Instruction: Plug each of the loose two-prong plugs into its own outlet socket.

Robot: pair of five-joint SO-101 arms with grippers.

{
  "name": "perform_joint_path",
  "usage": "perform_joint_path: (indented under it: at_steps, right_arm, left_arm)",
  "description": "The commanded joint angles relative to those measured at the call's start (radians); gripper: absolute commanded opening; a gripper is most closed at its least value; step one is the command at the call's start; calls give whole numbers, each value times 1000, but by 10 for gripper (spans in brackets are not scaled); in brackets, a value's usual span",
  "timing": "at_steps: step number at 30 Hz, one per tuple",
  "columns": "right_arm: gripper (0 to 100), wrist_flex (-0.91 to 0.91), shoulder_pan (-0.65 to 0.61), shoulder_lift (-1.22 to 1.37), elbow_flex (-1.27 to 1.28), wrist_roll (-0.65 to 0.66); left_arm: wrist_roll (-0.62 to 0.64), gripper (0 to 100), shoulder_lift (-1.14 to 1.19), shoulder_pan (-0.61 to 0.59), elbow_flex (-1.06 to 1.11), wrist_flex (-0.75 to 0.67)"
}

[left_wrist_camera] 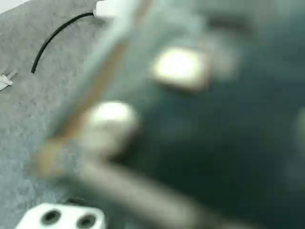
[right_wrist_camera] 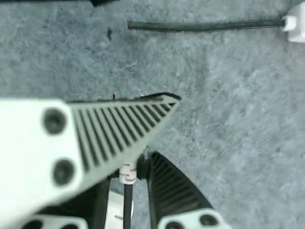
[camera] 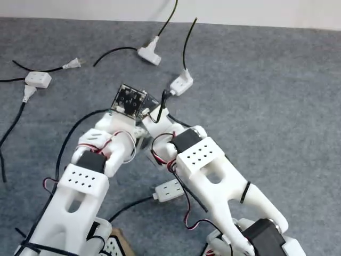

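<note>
A black cord (right_wrist_camera: 127,200) with a small white collar (right_wrist_camera: 127,174) on it sits between the right arm's jaws. The jaws are closed on it, with a black jaw on each side. In the high view the cord runs back from these jaws under the right arm, and a white socket (camera: 181,84) lies just beyond them, near the middle of the grey desk (camera: 277,90). Whether a plug is seated in that socket I cannot tell. The right arm (camera: 213,160) and the left arm (camera: 85,176) lie side by side, their wrists close together. The left arm's jaws are hidden, so I cannot tell how they stand; a dark blurred shape sits close to the left wrist lens. A second socket (camera: 170,189) lies on the desk between the two arms, nearer their bases. Far to the left, a socket block (camera: 38,79) has a white plug (camera: 27,93) just beside it, and a loose two-prong plug (camera: 73,64) lies near. At the far side lies a white corded piece (camera: 149,55)
</note>
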Motion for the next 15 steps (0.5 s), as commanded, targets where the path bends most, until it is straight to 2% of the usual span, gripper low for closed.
perform_joint_path:
  at_steps: [1, 15]
  right_arm:
    - [9, 44, 25, -44, -87, 11]
    - [9, 216, 85, -44, -300, 68]
  left_arm:
    - [-31, 260, -1, -27, 21, 0]
    - [-49, 260, -2, -45, 68, -31]
